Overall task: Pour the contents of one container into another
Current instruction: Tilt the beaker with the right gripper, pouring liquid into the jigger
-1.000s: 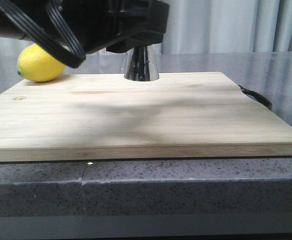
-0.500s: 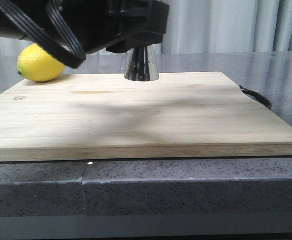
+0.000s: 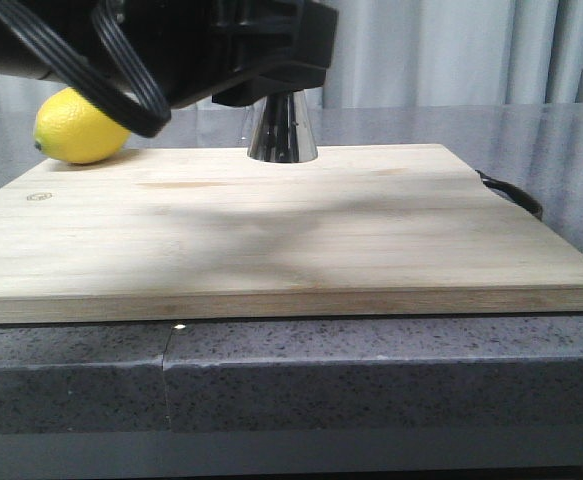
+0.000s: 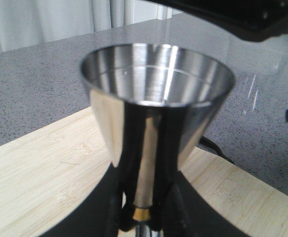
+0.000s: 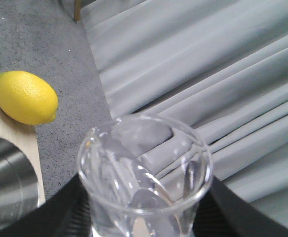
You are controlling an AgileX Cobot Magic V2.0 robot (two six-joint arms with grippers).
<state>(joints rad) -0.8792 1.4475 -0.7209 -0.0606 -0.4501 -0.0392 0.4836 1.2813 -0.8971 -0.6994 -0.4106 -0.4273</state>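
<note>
Grey curtains behind, my right jaws pinch the small clear glass beaker [image 5: 144,177], slick and fragile, low on its wall; my left jaws clamp the shiny steel hourglass jigger [image 4: 156,113] at its waist.

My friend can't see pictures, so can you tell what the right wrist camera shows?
A clear glass beaker, held in the right gripper, fills the lower middle of the view. Behind it lie a yellow lemon, the steel jigger's rim on a wooden board, a grey counter and grey curtains.
</note>
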